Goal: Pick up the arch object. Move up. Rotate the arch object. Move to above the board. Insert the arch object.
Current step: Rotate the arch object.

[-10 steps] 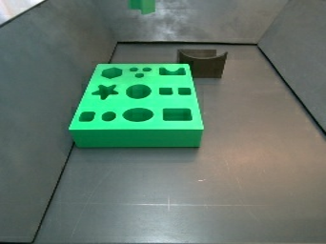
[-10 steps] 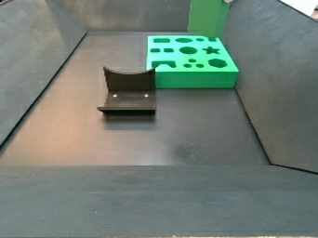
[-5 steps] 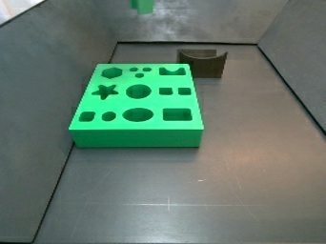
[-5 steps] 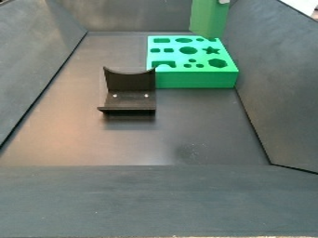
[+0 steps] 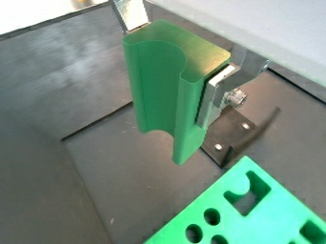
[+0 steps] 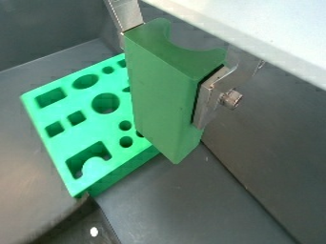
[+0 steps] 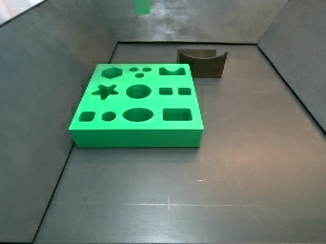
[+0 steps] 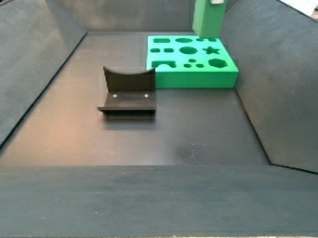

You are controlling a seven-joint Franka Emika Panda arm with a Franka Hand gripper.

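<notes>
Green: one arch object (image 5: 169,93) clamped in pincer (image 5: 178,67) (high above floor), one board (image 7: 137,104). Dark: one fixture (image 8: 125,90).

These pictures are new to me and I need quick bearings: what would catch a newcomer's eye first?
The bright green board with its star, hexagon and round cutouts stands out on the dark floor. Next comes the arch object, a tall green block clamped between the silver fingers of the gripper, held high above the floor near the board. A dark fixture stands right by the board.
</notes>
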